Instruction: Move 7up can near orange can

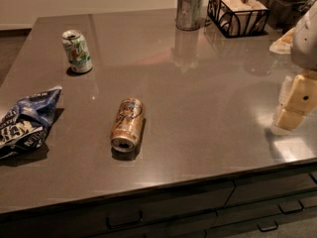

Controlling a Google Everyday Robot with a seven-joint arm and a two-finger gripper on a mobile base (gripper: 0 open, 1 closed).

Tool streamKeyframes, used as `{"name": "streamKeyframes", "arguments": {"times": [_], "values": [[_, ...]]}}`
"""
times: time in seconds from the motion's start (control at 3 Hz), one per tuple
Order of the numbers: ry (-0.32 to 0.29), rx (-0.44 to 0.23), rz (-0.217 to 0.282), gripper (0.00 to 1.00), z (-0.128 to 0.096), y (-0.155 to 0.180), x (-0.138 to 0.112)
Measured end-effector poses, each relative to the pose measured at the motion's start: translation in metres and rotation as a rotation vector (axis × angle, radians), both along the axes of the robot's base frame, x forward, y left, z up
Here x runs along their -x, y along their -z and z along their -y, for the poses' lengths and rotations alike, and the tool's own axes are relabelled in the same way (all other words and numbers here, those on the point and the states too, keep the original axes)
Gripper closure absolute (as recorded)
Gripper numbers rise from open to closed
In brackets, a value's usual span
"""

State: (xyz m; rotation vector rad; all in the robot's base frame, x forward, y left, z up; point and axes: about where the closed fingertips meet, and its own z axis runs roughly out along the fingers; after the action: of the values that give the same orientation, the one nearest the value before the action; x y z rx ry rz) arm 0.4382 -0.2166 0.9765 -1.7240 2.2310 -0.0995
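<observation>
Camera view: dark glossy stone worktop (198, 133) is carrying both cans.
7up can (77, 52): small white-green aluminium cylinder, standing upright far left, well apart from the orange-gold metallic soda can (128, 124) lying on its side nearer.
Handling: probably light, thin-walled and slippery; gripping mid-body seems best.
Gripper (296, 105): hovering at the right edge; jaws apart.

light: dim, warm | glare: countertop (198, 113) at right edge, by hand (293, 105) | shadows: soft

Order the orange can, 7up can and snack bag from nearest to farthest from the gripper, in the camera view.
1. orange can, centre front, nearest the gripper at the right edge.
2. 7up can, back left.
3. snack bag, far left.
</observation>
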Motion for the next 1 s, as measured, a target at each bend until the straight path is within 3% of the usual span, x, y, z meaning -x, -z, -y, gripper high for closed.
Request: {"name": "streamKeyframes", "arguments": {"times": [0.33,0.67,1.0], "values": [[0.000,0.000,0.000,0.00,0.000,0.000,0.000],[-0.010,-0.068,0.029,0.00,-0.031,-0.003,-0.024],[-0.019,-0.164,0.058,0.00,-0.078,-0.003,-0.061]]}}
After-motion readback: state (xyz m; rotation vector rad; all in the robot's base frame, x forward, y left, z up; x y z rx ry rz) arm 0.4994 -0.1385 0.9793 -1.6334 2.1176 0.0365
